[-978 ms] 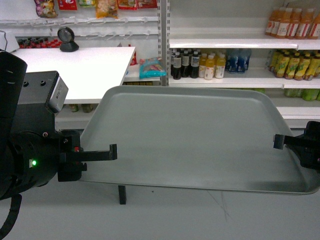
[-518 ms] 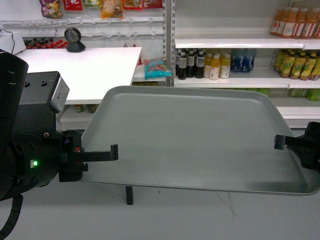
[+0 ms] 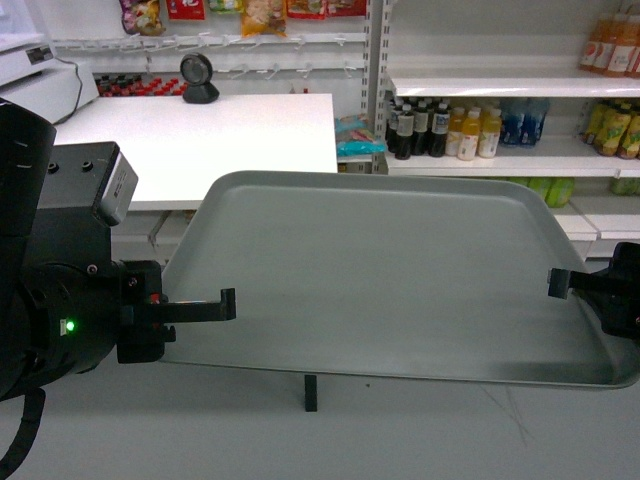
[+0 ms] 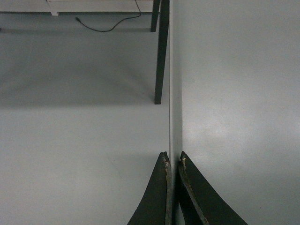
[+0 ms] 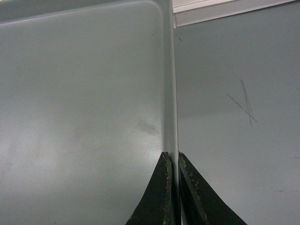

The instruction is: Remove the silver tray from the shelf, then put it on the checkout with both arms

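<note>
The silver tray (image 3: 400, 280) hangs level in the air in front of me, over grey floor. My left gripper (image 3: 225, 303) is shut on its left rim, and the left wrist view shows the jaws (image 4: 172, 159) pinching the thin edge of the tray (image 4: 234, 93). On the opposite side, my right gripper (image 3: 555, 283) is shut on the right rim, its jaws (image 5: 172, 158) clamped on the tray (image 5: 84, 93). The white checkout (image 3: 200, 140) lies behind the tray at upper left. A white shelf (image 3: 500, 88) stands at the back right.
A black round device (image 3: 200, 78) and a cash register (image 3: 40, 75) sit on the checkout. Drink bottles (image 3: 450, 130) fill the shelves. A black leg (image 3: 310, 392) stands on the floor under the tray; a cable (image 4: 112, 26) lies near it.
The whole background has slid to the right in the head view, bringing the checkout closer to centre. Tray and both grippers keep the same place and grip.
</note>
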You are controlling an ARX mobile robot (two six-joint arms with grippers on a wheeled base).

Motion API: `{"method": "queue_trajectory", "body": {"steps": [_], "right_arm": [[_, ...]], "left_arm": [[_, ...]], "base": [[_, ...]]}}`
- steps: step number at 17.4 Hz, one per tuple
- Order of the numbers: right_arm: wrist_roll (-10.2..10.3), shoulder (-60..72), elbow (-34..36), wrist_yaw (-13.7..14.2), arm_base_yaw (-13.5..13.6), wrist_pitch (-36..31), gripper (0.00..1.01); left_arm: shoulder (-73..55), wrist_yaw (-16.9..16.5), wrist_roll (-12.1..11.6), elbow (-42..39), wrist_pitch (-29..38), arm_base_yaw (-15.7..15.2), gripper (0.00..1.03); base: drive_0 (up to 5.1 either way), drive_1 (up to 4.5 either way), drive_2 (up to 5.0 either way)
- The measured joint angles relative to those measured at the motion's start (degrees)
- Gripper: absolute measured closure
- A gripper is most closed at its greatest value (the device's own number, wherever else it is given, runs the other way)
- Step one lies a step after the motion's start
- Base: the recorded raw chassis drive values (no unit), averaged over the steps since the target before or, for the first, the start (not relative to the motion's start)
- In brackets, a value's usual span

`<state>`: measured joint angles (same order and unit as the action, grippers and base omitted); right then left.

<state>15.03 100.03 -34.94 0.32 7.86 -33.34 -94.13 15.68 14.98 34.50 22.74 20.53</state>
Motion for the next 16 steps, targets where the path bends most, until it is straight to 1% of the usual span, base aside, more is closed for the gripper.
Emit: {"method": "queue_trajectory", "body": {"steps": [10,13,16], "right_arm": [[0.00,0.00,-0.02,-0.02,0.00,-0.20,0.99],[0.20,0.00,-0.07,-0.28,0.50,-0.37,0.99],[0.20,0.04,-0.07,-0.07,0.00,0.02,0.99]], "left_arm": [[-0.02,0.00,0.02,0.00,0.07,0.00,1.00],[-0.02,-0.17,-0.20,-0.02,-0.17,-0.66,1.00],[0.00,0.00,-0.17,-0.02,0.07,-0.22,1.00]], "base": [[-5.0,2.41,2.4],[0.0,0.00,0.0],[0.0,0.00,0.0]]}}
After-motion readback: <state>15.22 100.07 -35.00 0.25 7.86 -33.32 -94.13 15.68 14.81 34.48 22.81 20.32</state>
